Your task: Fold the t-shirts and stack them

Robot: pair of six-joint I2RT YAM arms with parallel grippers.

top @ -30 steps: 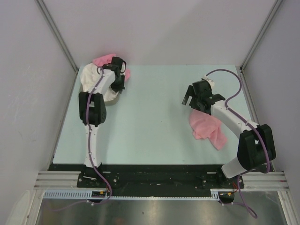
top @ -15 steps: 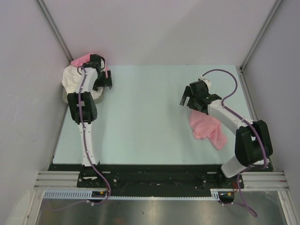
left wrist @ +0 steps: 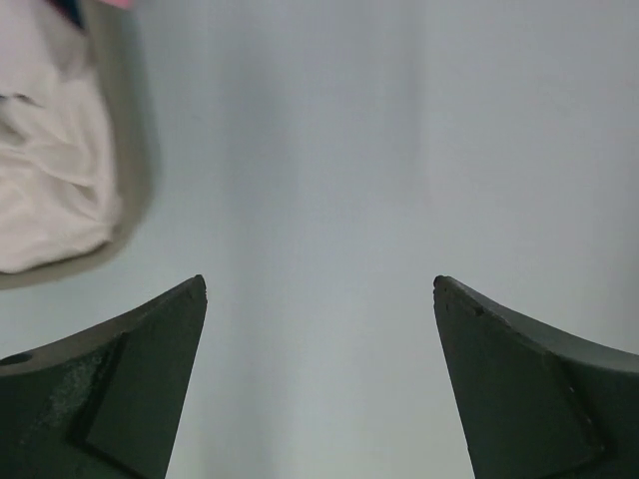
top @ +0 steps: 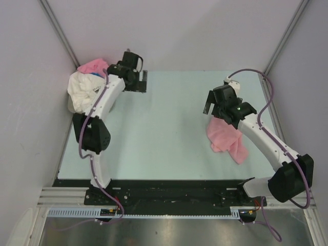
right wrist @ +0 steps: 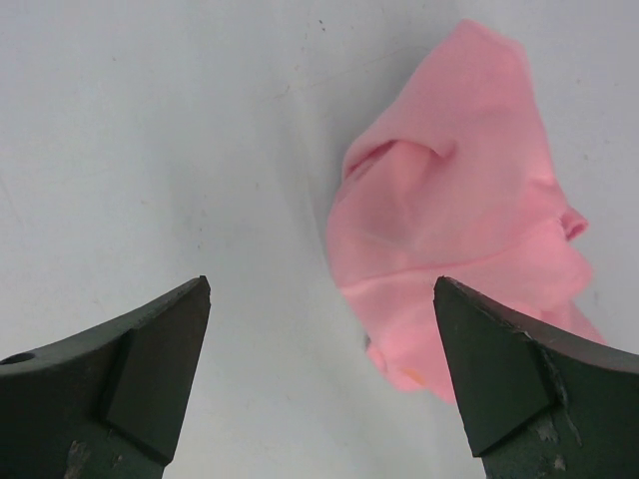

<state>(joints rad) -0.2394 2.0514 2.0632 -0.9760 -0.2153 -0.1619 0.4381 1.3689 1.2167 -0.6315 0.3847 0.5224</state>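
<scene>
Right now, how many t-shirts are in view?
3: a crumpled white cloth tee far left, a light-pink cloth tee bunched behind it, another crumpled light-pink tee at mid-right. That far-left pile may hide more.

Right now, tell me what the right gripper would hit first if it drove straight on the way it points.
Most likely the bare pale-green table top, just beside the edge of the crumpled light-pink cloth t-shirt. The right gripper points so close to it that it might brush the cloth first; depth is unclear.
</scene>
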